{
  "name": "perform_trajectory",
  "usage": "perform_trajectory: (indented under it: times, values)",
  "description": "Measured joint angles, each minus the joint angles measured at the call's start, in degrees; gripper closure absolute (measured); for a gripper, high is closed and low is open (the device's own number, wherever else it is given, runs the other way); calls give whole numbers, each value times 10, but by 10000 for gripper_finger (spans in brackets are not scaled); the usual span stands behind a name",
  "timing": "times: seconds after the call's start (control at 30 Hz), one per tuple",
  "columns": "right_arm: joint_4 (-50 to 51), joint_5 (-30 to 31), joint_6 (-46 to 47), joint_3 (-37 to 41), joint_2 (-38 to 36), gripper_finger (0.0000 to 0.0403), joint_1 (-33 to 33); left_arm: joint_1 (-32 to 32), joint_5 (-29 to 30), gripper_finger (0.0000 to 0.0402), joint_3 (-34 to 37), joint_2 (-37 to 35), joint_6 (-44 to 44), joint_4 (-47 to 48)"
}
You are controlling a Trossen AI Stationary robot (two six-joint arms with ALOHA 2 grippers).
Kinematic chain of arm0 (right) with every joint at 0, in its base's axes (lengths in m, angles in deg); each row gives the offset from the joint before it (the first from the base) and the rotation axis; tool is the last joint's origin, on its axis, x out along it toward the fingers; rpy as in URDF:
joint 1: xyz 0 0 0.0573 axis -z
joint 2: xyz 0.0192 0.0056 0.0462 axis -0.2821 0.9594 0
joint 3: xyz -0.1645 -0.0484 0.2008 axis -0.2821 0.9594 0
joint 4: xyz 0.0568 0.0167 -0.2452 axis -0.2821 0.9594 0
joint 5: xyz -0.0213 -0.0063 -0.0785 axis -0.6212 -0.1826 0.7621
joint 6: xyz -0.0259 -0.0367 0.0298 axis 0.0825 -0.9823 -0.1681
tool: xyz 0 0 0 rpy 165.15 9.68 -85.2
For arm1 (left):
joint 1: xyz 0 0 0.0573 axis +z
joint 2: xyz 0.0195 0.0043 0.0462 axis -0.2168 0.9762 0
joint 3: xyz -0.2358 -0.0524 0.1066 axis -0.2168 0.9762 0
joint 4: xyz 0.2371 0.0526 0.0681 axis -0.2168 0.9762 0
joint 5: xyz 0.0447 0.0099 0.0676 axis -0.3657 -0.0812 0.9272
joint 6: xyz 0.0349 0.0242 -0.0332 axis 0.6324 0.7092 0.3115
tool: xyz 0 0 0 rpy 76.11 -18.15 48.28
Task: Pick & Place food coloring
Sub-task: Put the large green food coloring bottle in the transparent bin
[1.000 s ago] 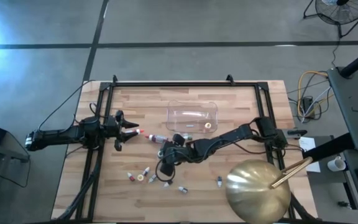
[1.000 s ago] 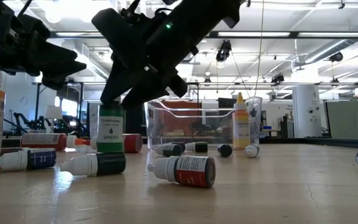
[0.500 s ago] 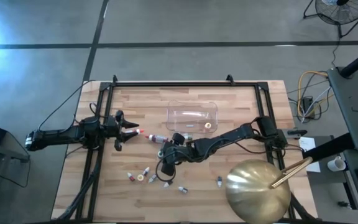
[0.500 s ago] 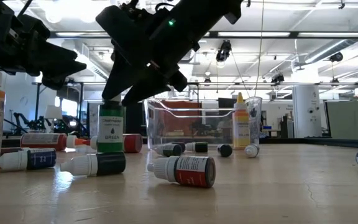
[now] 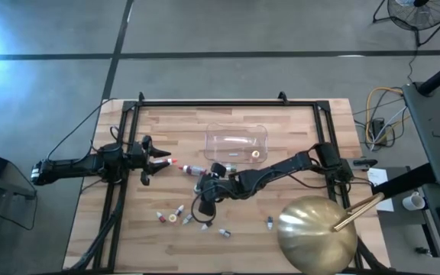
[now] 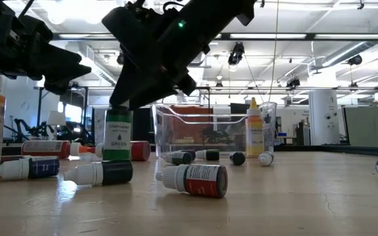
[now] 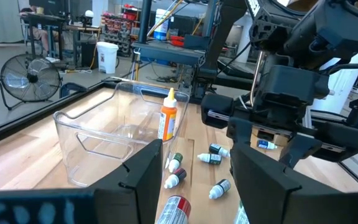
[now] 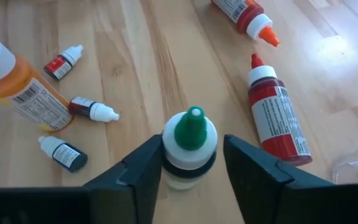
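Observation:
The food coloring is a scatter of small dropper bottles (image 5: 182,216) on the wooden table. One green-capped bottle (image 8: 189,146) (image 6: 117,134) stands upright on its base near the table's middle. My right gripper (image 8: 191,163) (image 5: 204,191) reaches over it from the right and is shut on its top. Two red bottles (image 8: 277,118) lie on their sides beside it. My left gripper (image 5: 159,159) waits level at the table's left, open, with nothing between its fingers (image 7: 135,180). My right gripper pinches the green bottle's white collar (image 8: 166,163), just under the green tip, between its two fingers. The fingers slant down at it from the table's right side. The bottle stays upright with its base on the table.
A clear plastic tub (image 5: 237,143) stands just beyond the gripper, with an orange bottle (image 7: 168,115) upright inside. A big gold dome (image 5: 317,233) sits at the near right corner. A large orange bottle (image 8: 17,87) stands upright and more small bottles (image 6: 192,178) lie around on the near side.
My right gripper has rolled a little about its own axis, and its fingers have drawn together on the green bottle's top. The bottle stands where it was.

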Motion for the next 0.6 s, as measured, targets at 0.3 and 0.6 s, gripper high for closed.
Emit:
perform_trajectory:
  times: [0.3, 0.6]
  values:
    - [1, 1, 2, 0, -6, 307, 3, 0, 0, 239, 0, 0, 0, 0]
    - [90, 109, 11, -40, -111, 306, 21, 0, 0, 239, 0, 0, 0, 0]
